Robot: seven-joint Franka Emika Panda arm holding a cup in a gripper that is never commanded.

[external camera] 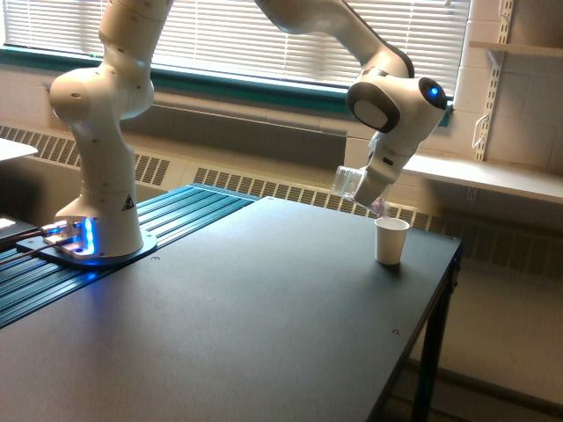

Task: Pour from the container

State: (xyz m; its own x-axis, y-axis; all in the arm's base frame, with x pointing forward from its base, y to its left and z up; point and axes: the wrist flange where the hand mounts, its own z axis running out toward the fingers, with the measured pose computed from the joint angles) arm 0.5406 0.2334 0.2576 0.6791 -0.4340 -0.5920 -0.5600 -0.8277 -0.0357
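Note:
The container (348,184), a small clear plastic cup, lies tipped on its side in my gripper (362,189), which is shut on it. Its mouth points down toward the exterior view's right, and reddish-purple bits (379,207) show at that lip. A white paper cup (391,241) stands upright on the black table (264,308), just below and to the right of the container's mouth. My fingers are mostly hidden behind the cup and wrist.
The arm's base (92,237) stands at the exterior view's left on a ribbed blue-lit strip. The table's right edge (440,290) runs close to the white cup. A shelf (493,176) and a window with blinds lie behind.

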